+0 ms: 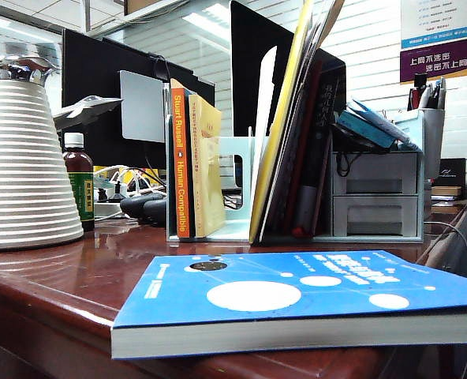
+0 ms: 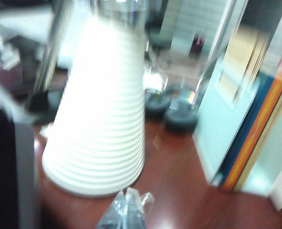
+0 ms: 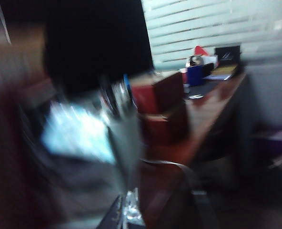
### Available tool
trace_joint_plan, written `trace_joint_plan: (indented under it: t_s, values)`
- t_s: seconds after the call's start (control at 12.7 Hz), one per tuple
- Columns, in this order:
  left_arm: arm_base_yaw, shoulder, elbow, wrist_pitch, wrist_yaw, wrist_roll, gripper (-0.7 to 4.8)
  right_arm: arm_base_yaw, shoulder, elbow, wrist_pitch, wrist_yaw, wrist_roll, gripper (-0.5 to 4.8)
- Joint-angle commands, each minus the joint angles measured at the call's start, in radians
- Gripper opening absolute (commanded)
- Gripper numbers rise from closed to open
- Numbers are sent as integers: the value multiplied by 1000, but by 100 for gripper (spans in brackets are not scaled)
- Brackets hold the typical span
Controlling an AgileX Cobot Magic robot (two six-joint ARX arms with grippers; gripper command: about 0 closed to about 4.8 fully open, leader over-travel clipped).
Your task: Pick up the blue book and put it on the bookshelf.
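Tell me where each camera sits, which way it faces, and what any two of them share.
Exterior: low at the desk's front edge, facing the blue book and bookshelf; no arm shows.
Left wrist: on the left arm, facing the ribbed white cone; shut left gripper shows.
Right wrist: blurred, facing along the desk; shut right gripper shows.
Shared: exterior and left wrist both see the cone and the orange-spined book.

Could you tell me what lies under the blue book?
The blue book lies flat on the red-brown desk, at its front edge. Only the desk shows beneath; the book covers anything under its middle.
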State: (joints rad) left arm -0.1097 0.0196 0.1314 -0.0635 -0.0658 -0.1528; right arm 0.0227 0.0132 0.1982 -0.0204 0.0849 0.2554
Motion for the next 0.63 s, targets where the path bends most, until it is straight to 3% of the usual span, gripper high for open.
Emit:
trace_joint_plan:
  t_s: [0.08,0.24,0.39,0.55,0.63]
  values:
    - [0,217,177,30,22,-68,-7,2,113,175,-104,-37,134,-6]
    - [0,390,273,81,153,-70,-7,2,230,249,-108,-171,192,-6]
    - [-13,577,357,135,344,-152,-7,2,356,296,-104,-315,256,-6]
    - [-56,713,415,172,435,-177,-7,2,463,307,-106,-455,324,-6]
    - [-125,803,451,194,452,-177,-7,2,545,307,-145,-571,389,-6]
